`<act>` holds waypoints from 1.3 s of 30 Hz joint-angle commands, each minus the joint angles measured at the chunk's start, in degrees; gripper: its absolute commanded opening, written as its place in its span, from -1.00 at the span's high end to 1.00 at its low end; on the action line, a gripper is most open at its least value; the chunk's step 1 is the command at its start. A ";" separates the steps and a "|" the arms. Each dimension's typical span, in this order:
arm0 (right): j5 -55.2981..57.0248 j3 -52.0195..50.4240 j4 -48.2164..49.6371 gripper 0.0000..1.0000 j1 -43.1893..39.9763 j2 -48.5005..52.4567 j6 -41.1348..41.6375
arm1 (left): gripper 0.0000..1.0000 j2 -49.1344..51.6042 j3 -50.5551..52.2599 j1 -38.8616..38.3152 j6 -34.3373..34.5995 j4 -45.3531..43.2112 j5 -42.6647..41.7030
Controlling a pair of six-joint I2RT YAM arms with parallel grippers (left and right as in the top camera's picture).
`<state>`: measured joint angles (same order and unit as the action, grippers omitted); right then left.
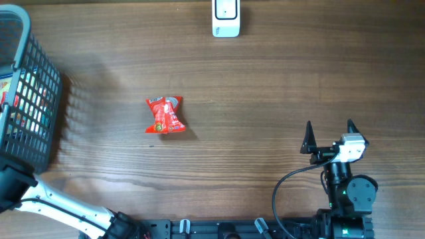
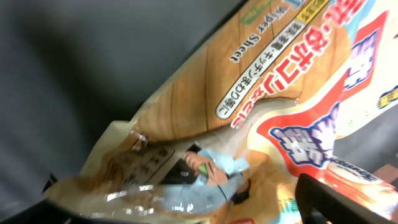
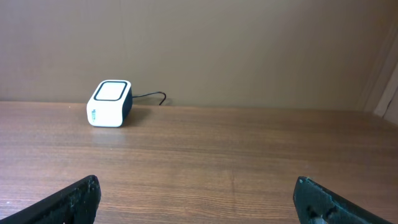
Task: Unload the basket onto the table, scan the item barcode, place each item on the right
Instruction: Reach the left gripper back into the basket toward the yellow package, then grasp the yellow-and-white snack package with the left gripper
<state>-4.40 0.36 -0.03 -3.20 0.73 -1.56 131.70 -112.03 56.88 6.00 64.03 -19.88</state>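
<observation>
Right gripper point(image 1: 329, 125) spread for an item short of white boxy plastic scanner point(image 1: 226, 18); left gripper point(image 2: 348, 200), wide open, at glossy tan packet point(image 2: 249, 124).

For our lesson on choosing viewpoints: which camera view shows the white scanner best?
Right wrist: the scanner stands whole, with its cable. Overhead crops it at the top edge. Left wrist misses it.

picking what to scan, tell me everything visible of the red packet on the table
The red packet is small, glossy and crinkled, with a pale silvery patch at its far end; its print is too small to read. It lies flat on the wooden table, left of centre, well apart from the basket and scanner. Only the table touches it.
</observation>
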 commanded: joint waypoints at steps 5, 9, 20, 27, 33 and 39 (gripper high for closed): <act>0.76 -0.07 0.11 -0.99 -0.24 -0.46 0.46 | -0.08 2.69 0.35 -2.80 -1.31 -2.86 -1.75; 0.76 -0.07 0.11 -1.00 -0.24 -0.46 0.44 | 0.82 2.69 0.35 -3.80 -1.27 -4.46 -1.75; 0.76 -0.07 0.11 -0.99 -0.24 -0.46 0.44 | 0.92 -5.75 0.20 -3.85 4.22 -5.64 -1.75; 0.76 -0.07 0.11 -0.99 -0.24 -0.46 0.44 | 0.92 -22.12 0.22 -3.96 5.11 -6.64 -1.77; 0.76 -0.07 0.11 -0.99 -0.24 -0.46 0.44 | 0.92 -32.22 0.22 -3.96 5.14 -7.06 -5.20; 0.76 -0.07 0.11 -0.99 -0.24 -0.46 0.44 | 0.92 -37.29 0.22 -4.00 5.16 -7.30 -15.21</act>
<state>-4.38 0.36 -0.03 -3.20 0.73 -1.56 96.79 -111.26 53.04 10.85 57.34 -26.57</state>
